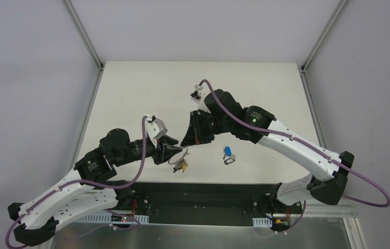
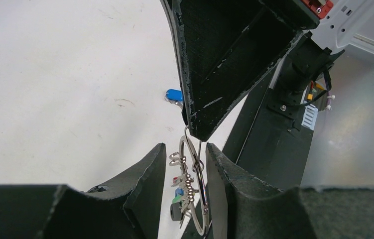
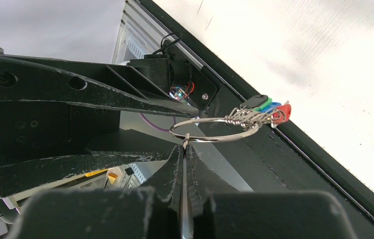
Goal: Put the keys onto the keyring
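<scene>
My left gripper (image 1: 174, 151) (image 2: 186, 145) is partly open around the silver keyring (image 1: 181, 155) (image 2: 202, 199) (image 3: 214, 130), the ring standing edge-on between its fingers. A bunch of red, green and blue-capped keys (image 1: 180, 165) (image 3: 267, 107) hangs from the ring. My right gripper (image 1: 185, 144) (image 3: 186, 148) is shut on the wire of the ring and holds it up off the table. On the table to the right lie the blue-capped key (image 1: 227, 151) (image 2: 174, 94) and the black-headed key (image 1: 229, 160).
The white table (image 1: 146, 93) stretches back to grey walls and two slanted frame posts. A black base rail (image 1: 203, 194) runs along the near edge, just below the two grippers.
</scene>
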